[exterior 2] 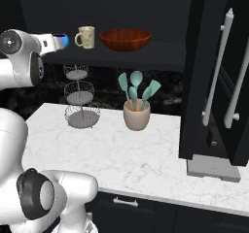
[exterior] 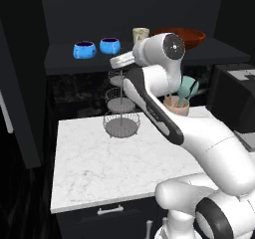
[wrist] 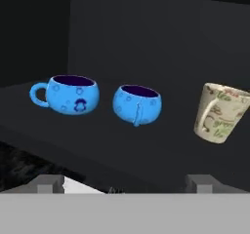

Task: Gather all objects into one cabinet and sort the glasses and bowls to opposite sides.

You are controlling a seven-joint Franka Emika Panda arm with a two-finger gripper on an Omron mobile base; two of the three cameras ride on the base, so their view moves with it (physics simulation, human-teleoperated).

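Two bright blue cups (wrist: 73,95) (wrist: 137,105) stand side by side on the black cabinet shelf (exterior: 64,63). Seen close in the hand view, each has a dark purple inside, faint ring marks on its wall and a small handle. Just right of them the cream mug (wrist: 220,113) stands apart, speckled with greenish and brown marks that might be a pattern or writing; nothing on it can be read. The wide reddish-brown bowl (exterior 2: 125,39) sits further right on the same shelf, near the mug. The tool's (wrist: 125,183) two tips rise well apart at the bottom of the hand view, holding nothing, short of the shelf's front edge. Below, a pot of teal utensils (exterior 2: 136,113) stands on the white marble surface (exterior 2: 146,154) beside wire tiered baskets (exterior 2: 80,101)
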